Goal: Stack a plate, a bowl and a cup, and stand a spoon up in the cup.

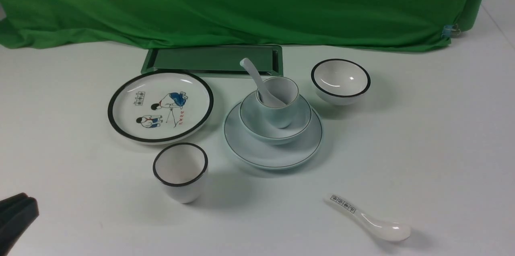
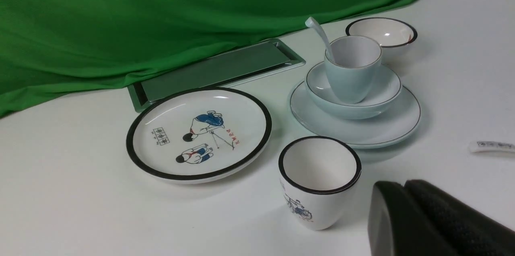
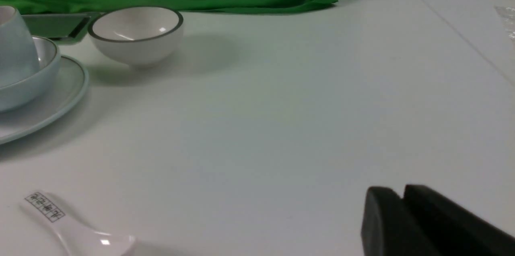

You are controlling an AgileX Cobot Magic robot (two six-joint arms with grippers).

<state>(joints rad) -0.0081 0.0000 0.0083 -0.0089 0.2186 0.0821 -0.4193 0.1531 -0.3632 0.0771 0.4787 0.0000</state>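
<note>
Plainly, the spoon [image 1: 257,77] is glossy, white, printed on the handle.

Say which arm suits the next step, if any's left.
None seems left: spoon in cup, cup in bowl, bowl on plate. For a spoon nudge, probably left: its wrist view shows the whole stack; the right's cuts it off.

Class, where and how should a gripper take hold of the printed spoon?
Probably mid-handle, from above, pincer closing across it: the printed spoon lies flat, its handle slim and straight, its bowl broad and rounded.
</note>
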